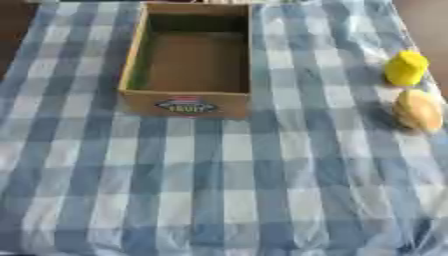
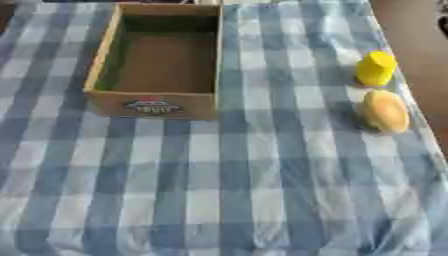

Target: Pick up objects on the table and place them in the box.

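Here, one open cardboard box point(image 1: 187, 104) stood on the blue-checked tablecloth point(image 1: 219, 190); right of it, well apart, one yellow cylinder point(image 2: 376, 68) beside one rounded tan bun-like object point(image 2: 385, 111); neither hand showed

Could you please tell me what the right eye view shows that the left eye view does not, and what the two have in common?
The right eye view shows a wider strip of brown floor beside the tablecloth's right edge. Only the left eye view shows more checked cloth to the left of the box, plus a dark strip at the upper left corner. Both share the empty cardboard box, the yellow cup-shaped object, the tan bun-like object and the blue checked tablecloth. Neither shows a hand.
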You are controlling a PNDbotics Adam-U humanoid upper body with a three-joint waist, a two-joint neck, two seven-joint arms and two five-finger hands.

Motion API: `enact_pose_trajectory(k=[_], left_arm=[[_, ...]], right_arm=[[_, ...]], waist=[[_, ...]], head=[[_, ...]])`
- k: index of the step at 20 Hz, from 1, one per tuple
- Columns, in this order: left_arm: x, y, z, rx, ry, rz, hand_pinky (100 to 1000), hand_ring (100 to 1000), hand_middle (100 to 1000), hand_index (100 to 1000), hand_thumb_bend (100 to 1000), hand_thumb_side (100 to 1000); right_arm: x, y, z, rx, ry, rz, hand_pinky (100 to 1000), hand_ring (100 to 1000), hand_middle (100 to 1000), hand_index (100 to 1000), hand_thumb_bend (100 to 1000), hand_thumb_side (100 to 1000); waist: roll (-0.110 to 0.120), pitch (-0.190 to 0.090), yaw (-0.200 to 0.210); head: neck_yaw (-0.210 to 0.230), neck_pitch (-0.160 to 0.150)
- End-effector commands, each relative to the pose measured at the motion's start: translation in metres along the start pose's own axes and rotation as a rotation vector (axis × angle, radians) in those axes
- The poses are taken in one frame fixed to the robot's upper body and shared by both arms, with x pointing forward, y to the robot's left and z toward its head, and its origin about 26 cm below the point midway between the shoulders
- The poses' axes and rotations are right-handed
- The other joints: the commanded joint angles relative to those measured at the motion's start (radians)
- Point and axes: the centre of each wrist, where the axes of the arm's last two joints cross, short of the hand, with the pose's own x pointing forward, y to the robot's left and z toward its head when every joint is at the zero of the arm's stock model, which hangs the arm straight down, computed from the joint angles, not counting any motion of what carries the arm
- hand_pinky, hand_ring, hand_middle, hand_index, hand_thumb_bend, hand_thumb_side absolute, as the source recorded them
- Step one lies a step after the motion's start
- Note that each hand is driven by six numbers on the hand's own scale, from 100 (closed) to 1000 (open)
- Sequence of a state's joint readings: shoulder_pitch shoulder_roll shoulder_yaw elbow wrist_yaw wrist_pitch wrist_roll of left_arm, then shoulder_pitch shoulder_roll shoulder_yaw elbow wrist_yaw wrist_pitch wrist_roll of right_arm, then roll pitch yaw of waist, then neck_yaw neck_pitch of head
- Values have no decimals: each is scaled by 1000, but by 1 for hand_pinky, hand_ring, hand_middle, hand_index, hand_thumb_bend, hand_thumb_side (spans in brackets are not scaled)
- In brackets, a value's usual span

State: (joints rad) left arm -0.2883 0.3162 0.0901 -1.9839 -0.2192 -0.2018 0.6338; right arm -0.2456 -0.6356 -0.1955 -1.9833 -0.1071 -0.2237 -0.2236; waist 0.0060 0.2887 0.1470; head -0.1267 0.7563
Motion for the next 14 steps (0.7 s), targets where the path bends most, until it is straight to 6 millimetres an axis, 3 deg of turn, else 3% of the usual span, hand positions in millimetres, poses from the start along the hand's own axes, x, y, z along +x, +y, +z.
enact_pose_trajectory(k=[1,6,10,14], left_arm=[[4,4,-6,-14,-29,-5,734,755,696,741,167,441],[3,6,-5,-23,-27,-17,733,755,696,741,164,445],[3,6,-5,-31,-28,-22,733,755,696,741,164,445],[4,5,-4,-38,-26,-18,733,756,696,740,161,447]], right_arm=[[14,-11,-17,122,-50,117,805,875,700,817,100,452],[27,-22,-35,371,-7,402,839,906,751,859,105,526],[37,-26,-45,571,31,617,860,912,793,888,171,563],[42,-24,-51,728,43,724,864,910,810,900,198,579]], waist=[[-5,-23,-1],[-14,-26,-6],[-19,-27,-10],[-21,-26,-8]], head=[[-1,10],[1,12],[2,13],[-2,11]])
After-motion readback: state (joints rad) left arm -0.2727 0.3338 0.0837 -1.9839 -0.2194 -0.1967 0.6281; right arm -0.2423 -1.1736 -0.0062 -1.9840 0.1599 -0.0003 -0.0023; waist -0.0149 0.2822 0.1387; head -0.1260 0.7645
